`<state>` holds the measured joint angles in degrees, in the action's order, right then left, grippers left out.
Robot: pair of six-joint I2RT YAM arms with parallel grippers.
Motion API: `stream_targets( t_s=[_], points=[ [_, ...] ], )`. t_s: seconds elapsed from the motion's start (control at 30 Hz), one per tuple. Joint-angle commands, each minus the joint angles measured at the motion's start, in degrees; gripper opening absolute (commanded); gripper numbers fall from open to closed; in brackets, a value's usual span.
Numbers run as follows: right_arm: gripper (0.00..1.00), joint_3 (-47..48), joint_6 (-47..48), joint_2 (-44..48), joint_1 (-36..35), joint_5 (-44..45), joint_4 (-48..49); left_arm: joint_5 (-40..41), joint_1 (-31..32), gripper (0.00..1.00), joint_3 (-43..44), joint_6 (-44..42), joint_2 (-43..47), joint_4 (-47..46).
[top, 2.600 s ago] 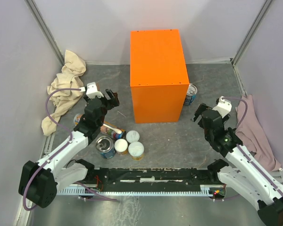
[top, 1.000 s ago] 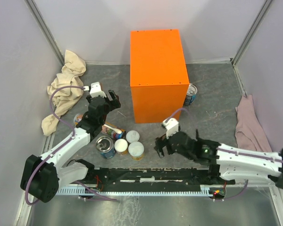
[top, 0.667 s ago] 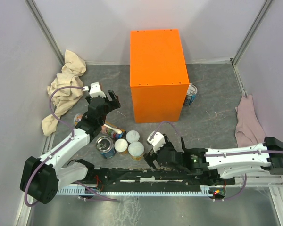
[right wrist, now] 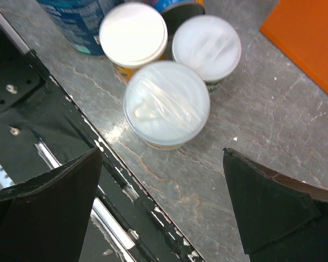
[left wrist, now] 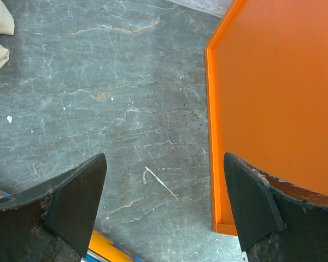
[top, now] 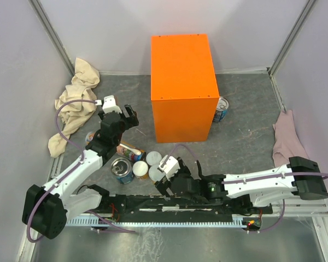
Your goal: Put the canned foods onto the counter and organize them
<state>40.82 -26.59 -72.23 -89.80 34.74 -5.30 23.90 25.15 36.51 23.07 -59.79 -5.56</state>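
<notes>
The orange counter (top: 183, 82) stands at the back middle with nothing on its top. Several cans cluster at the front left: a blue tin (top: 122, 170), a white-lidded can (top: 140, 170) and a pale-lidded can (top: 154, 158). A can lies on its side (top: 129, 150), and a blue tin (top: 221, 109) stands right of the counter. My right gripper (top: 167, 177) is open and hovers over a pale-lidded can (right wrist: 167, 103), beside two others (right wrist: 133, 34) (right wrist: 206, 47). My left gripper (top: 132, 117) is open and empty over bare floor beside the counter's left face (left wrist: 273, 93).
A beige cloth (top: 74, 103) lies at the left wall and a pink cloth (top: 288, 144) at the right wall. The black rail (top: 175, 204) runs along the near edge, close under the right gripper and also in the right wrist view (right wrist: 33, 109). Grey walls enclose the floor.
My right arm has swung from the right side across the front to the can cluster at the left. The left gripper has barely moved. No can has moved.
</notes>
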Motion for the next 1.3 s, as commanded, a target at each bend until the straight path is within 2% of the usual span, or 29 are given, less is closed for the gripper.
stream_targets(
  t_s=[0.0, 0.23, 0.47, 0.7, 1.27],
  points=[
    [0.99, 5.7, 3.7, -0.3, -0.6, 1.7, 1.0, 2.2, 0.0, 0.94, 3.6, 0.4, 1.6, 1.1],
    [1.00, 11.6, 7.9, -7.3, -0.8, -1.9, 2.3, 3.1, -2.5, 0.95, 8.3, 1.5, 0.8, 6.7],
    [1.00, 17.3, 12.4, -15.5, -0.8, -3.5, 5.7, -1.9, -9.9, 0.96, 13.1, 2.8, 0.9, 12.6],
    [1.00, 21.7, 14.4, -21.8, 0.4, -3.7, 10.2, -5.9, -14.4, 0.96, 12.2, 4.4, 2.1, 13.6],
    [0.99, 26.9, 13.7, -28.7, 5.6, -13.6, 13.9, -9.2, -18.0, 0.96, 9.8, 4.6, 2.2, 12.1]
  ],
)
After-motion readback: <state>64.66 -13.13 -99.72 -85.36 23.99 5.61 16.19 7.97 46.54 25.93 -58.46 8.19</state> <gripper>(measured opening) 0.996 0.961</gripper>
